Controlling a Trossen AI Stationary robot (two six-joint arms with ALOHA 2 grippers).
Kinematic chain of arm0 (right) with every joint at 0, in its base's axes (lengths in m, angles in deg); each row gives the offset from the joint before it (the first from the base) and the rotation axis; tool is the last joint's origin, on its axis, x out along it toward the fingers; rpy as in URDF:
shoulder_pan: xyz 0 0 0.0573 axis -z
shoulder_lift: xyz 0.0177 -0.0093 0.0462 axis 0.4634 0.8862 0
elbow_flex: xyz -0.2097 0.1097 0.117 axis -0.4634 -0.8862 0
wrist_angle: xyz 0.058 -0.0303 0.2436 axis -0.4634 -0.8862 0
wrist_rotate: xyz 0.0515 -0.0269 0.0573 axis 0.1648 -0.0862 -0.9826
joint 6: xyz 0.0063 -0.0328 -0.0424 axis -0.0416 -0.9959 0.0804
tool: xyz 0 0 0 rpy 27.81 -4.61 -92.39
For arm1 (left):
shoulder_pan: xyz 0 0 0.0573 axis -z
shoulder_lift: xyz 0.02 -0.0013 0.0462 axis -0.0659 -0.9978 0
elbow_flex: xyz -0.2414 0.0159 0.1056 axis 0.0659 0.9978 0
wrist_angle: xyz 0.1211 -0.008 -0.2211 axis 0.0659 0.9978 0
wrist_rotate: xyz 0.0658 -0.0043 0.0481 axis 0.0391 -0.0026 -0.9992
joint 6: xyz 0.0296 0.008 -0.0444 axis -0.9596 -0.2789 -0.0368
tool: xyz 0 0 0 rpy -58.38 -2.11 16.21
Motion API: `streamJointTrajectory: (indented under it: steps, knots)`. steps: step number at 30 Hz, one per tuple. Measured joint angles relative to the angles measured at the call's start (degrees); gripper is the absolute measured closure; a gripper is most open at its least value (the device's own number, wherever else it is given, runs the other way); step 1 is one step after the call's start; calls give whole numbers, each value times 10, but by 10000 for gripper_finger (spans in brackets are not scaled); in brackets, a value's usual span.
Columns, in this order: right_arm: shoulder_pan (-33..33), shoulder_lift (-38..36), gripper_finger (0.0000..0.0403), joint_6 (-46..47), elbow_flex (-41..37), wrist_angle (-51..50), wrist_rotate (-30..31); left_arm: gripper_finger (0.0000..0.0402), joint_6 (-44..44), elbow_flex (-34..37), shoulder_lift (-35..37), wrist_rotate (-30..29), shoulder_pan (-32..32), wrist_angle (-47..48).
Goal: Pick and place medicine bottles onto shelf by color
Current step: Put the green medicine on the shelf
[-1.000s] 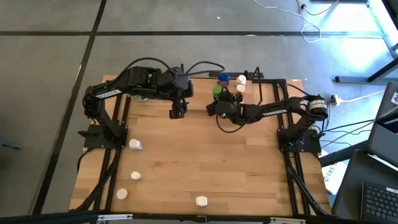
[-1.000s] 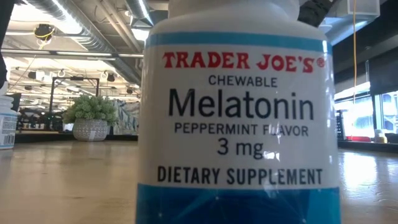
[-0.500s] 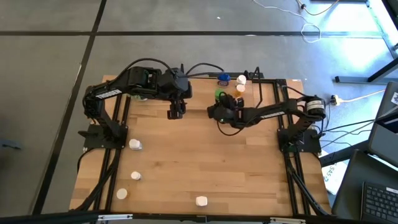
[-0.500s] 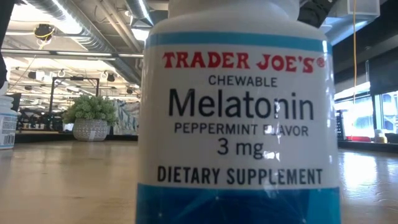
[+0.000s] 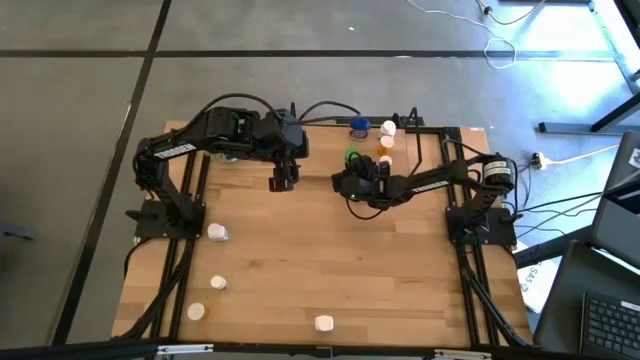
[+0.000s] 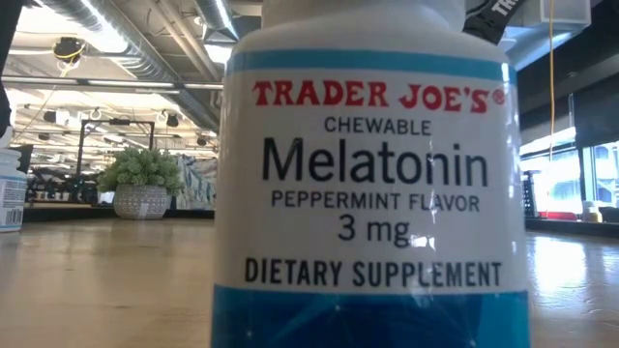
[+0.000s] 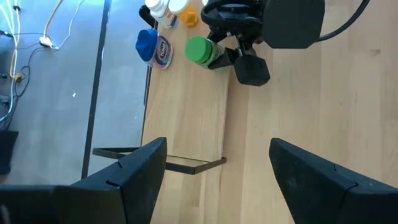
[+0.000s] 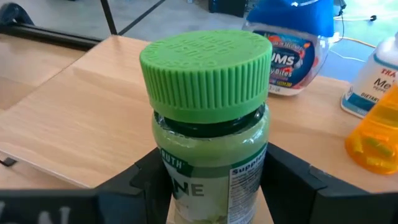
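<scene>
My right gripper (image 5: 353,172) is shut on a green medicine bottle (image 8: 208,106) with a ribbed green cap, over the left end of the light-wood shelf (image 7: 186,118). A blue-capped bottle (image 7: 149,45), white bottles (image 7: 160,9) and an orange one (image 7: 188,14) stand on the shelf beyond it. My left gripper (image 5: 283,181) hangs open above the table, left of the shelf, with nothing between its fingers. A white melatonin bottle (image 6: 368,193) fills the low view. My right gripper pinches the green bottle's body (image 8: 211,155), just under the cap, between its two fingers (image 8: 140,177). The fingers come from the table's front, slanting a little downward. The bottle stands upright. The gripper hides its bottom, so whether it rests on the shelf cannot be told.
Several white bottles (image 5: 217,232) stand scattered on the near left part of the table, one (image 5: 324,323) at the near edge. A green plant ball in a pot (image 6: 141,181) stands far back in the low view. The table's middle lies bare.
My right gripper has sunk with the green bottle toward the shelf's left end and has rolled a little about its own line. The bottle stays upright in the hold.
</scene>
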Motion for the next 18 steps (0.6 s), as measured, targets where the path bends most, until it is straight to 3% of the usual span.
streamJointTrajectory:
  steps: [8,18]
  knots:
    - [0,2,201,0,0,-1,-4,123,-13,0,0,0,0,0]
    - [9,1,176,-1,2,3,-66,123,-13,0,0,0,0,0]
